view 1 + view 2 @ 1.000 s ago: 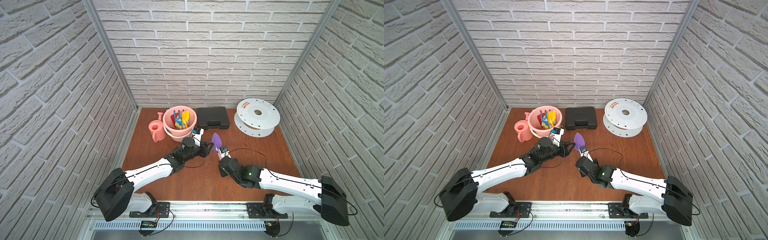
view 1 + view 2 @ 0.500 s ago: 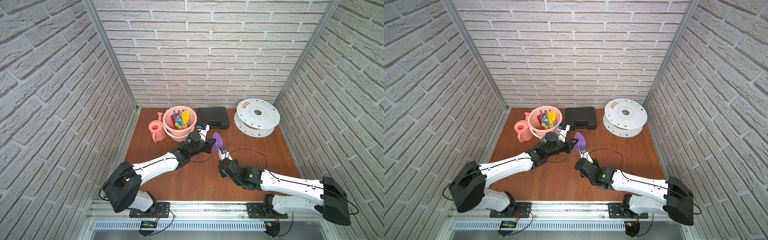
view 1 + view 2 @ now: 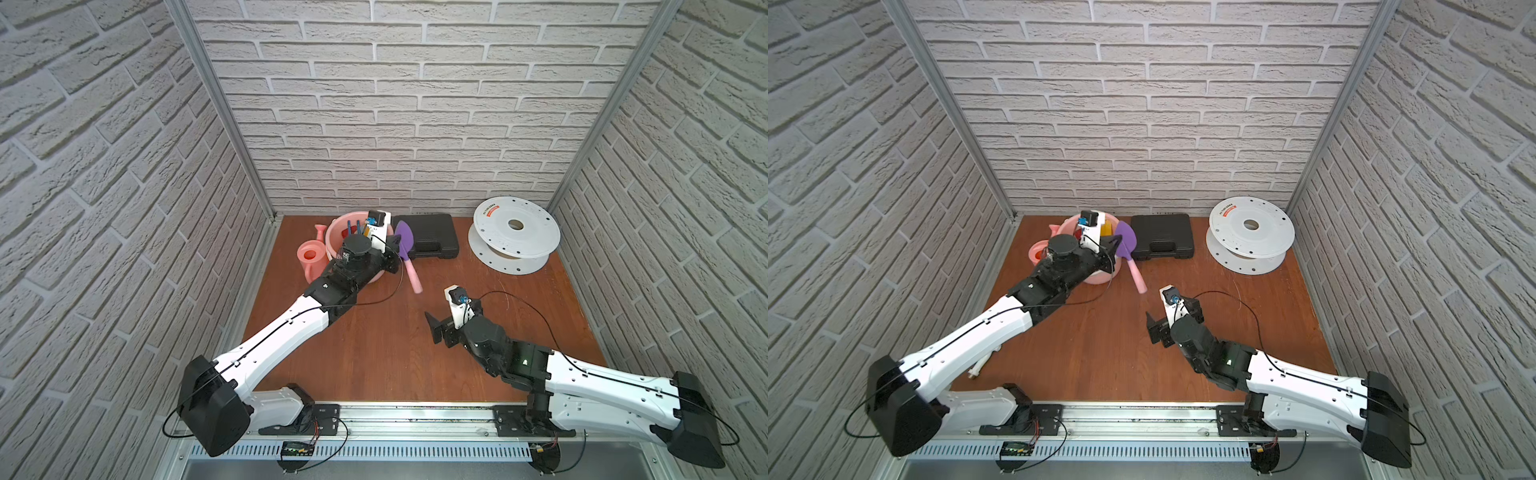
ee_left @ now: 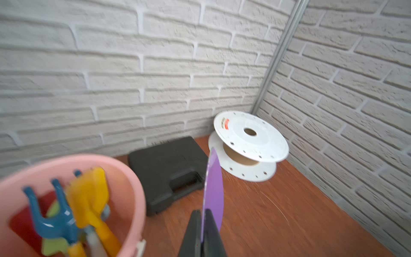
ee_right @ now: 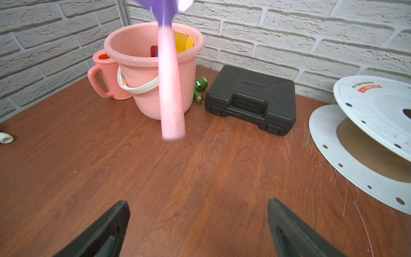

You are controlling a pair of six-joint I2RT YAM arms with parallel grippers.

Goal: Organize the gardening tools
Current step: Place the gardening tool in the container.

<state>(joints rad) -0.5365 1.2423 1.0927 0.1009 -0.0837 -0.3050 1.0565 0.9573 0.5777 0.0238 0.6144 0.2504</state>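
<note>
Gardening tools [image 4: 66, 220] share my brown table [image 3: 374, 353] with the white reel [image 3: 515, 232] and black case [image 3: 432, 239] at the back wall; most stand in the pink bucket [image 5: 153, 89], with the pink watering can [image 3: 309, 255] just beside it. My left gripper [image 4: 201, 214] is clamped on the purple spade [image 4: 213, 184] near the base of its blade, holding it up just beside the bucket rim, pink handle hanging down. My right gripper [image 5: 198, 202] is spread wide and empty, over bare table toward the front.

Glossy plastic bucket [image 5: 142, 73], spade [image 4: 213, 184]; matt black case [image 5: 251, 89]; wood-grain table [image 5: 200, 173].
</note>
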